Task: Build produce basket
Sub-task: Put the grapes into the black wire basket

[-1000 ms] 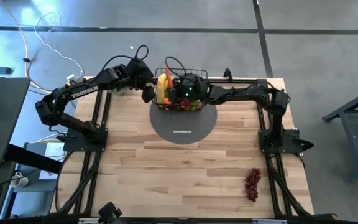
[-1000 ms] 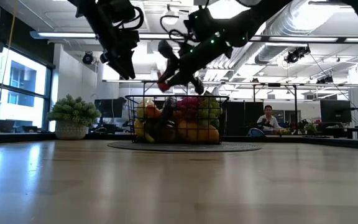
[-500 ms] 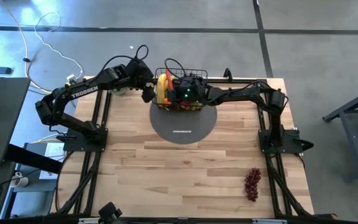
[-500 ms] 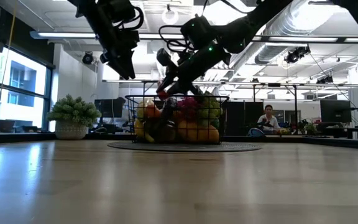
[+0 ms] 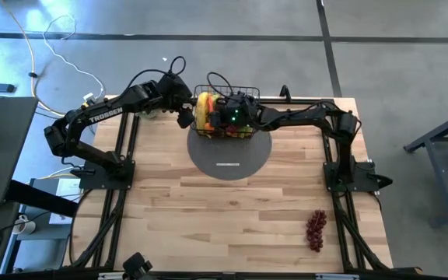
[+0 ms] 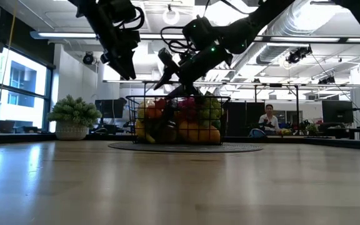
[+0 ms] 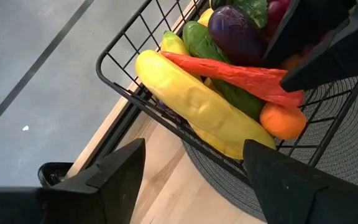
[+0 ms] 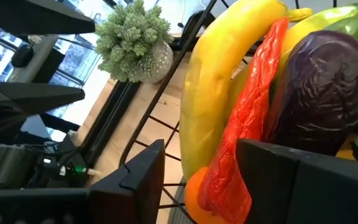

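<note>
The black wire basket (image 5: 243,87) stands on the round grey mat (image 5: 228,159), piled with produce. A red chili (image 7: 229,74) lies along a yellow banana (image 7: 197,106) on top, beside a purple eggplant (image 8: 322,93). My right gripper (image 8: 201,155) hangs open over the basket's left half, one finger on each side of the chili's thick end (image 8: 225,183). Just outside the basket's left wall my left gripper (image 7: 191,186) hovers, open and with nothing between its fingers. A bunch of red grapes (image 5: 316,229) lies on the table at the near right. My right gripper comes slanting down from the table's right, its open fingers on either side of the chili's thick end (image 7: 284,93). The chili rests on the banana and the other produce. I cannot tell whether a finger still touches it.
A grey-green leafy bunch (image 6: 74,112) in a pale pot stands at the table's far left, behind my left arm. The wooden tabletop (image 5: 224,218) in front of the mat is bare but for the grapes. A person sits in the room beyond the table (image 6: 269,119).
My right gripper has sunk a little toward the basket, rolled at the wrist and opened. The red chili, held above the rim before, now lies on the banana inside the basket.
</note>
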`<move>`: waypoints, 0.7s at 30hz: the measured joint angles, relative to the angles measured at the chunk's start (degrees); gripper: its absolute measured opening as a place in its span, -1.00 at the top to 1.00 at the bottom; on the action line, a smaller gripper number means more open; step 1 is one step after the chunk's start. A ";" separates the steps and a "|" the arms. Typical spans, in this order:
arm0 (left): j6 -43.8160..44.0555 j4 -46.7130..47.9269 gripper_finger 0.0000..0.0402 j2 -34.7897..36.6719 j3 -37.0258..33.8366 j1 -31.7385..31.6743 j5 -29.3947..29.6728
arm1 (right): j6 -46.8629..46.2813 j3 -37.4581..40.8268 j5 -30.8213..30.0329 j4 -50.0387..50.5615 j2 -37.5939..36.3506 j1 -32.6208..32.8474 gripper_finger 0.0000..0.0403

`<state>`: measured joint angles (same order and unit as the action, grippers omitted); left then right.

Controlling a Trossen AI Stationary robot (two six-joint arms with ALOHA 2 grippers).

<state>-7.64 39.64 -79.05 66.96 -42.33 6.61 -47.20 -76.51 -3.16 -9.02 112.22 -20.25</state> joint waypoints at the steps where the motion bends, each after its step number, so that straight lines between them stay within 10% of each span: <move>1: 0.00 0.00 -0.30 0.00 0.00 0.00 0.00 | -0.52 0.01 0.07 0.04 -0.19 -0.01 0.11; 21: 0.00 10.22 -0.30 0.12 0.00 2.03 -0.11 | 2.20 0.07 -1.42 22.42 -13.29 5.28 0.10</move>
<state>-7.64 49.85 -78.93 66.96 -40.29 6.50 -45.00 -76.44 -4.58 13.40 98.93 -14.97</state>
